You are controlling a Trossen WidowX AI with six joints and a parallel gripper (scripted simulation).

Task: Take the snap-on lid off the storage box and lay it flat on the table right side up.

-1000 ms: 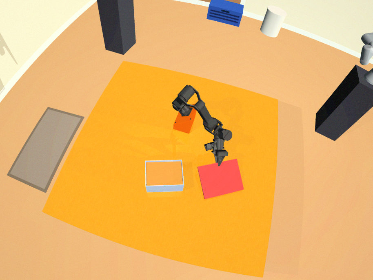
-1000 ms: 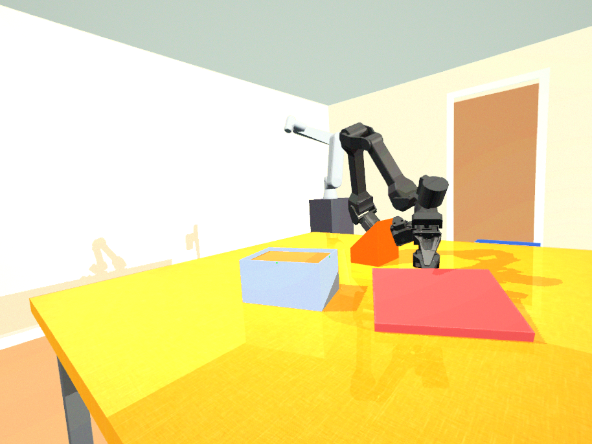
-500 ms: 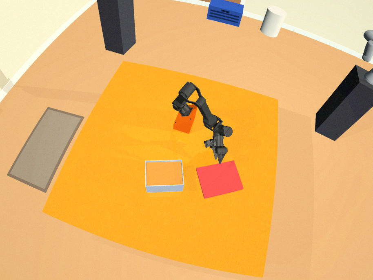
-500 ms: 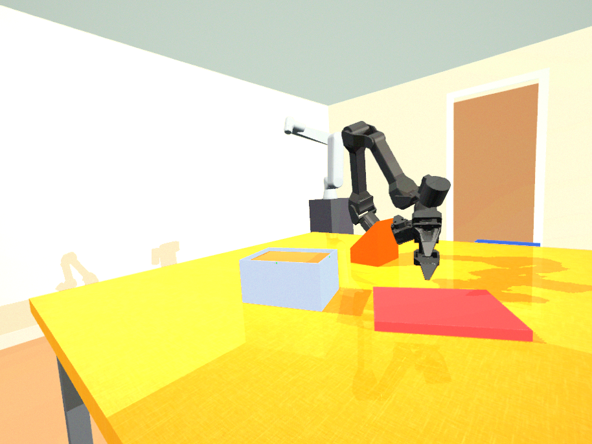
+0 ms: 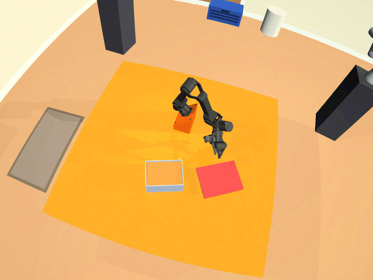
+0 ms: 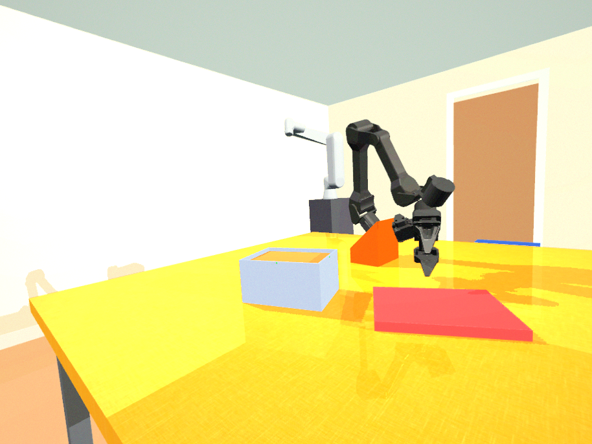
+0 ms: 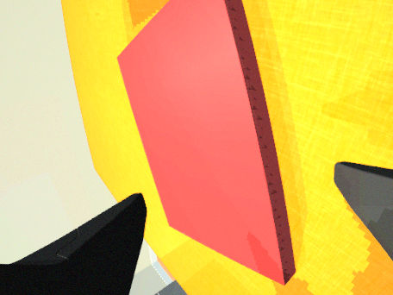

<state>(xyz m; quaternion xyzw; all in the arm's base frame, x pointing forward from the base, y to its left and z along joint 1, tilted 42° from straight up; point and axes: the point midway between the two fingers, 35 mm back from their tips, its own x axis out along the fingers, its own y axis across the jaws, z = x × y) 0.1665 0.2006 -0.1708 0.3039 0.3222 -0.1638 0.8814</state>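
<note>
The storage box (image 5: pixel 164 188) (image 6: pixel 282 287) is pale blue, upright and open at the top, with an orange-looking interior. The red lid (image 5: pixel 219 179) (image 6: pixel 434 308) (image 7: pixel 194 129) lies flat on the orange-yellow table (image 5: pixel 120 210) (image 6: pixel 215 382), right of the box in the top and exterior views and apart from it. Its smooth face is up. My gripper (image 5: pixel 217 155) (image 6: pixel 427 263) (image 7: pixel 240 187) is open and empty, just behind the lid's far edge and a little above the table. The wrist view shows the lid's dark side edge beyond the wide-spread fingers. The lid's underside is hidden.
The arm's orange base block (image 5: pixel 183 125) (image 6: pixel 375 248) stands behind the box. Off the table are dark pillars, a blue chest (image 5: pixel 225 13) and a white cylinder (image 5: pixel 272 22). A grey-framed mat (image 5: pixel 45 149) lies left of the table.
</note>
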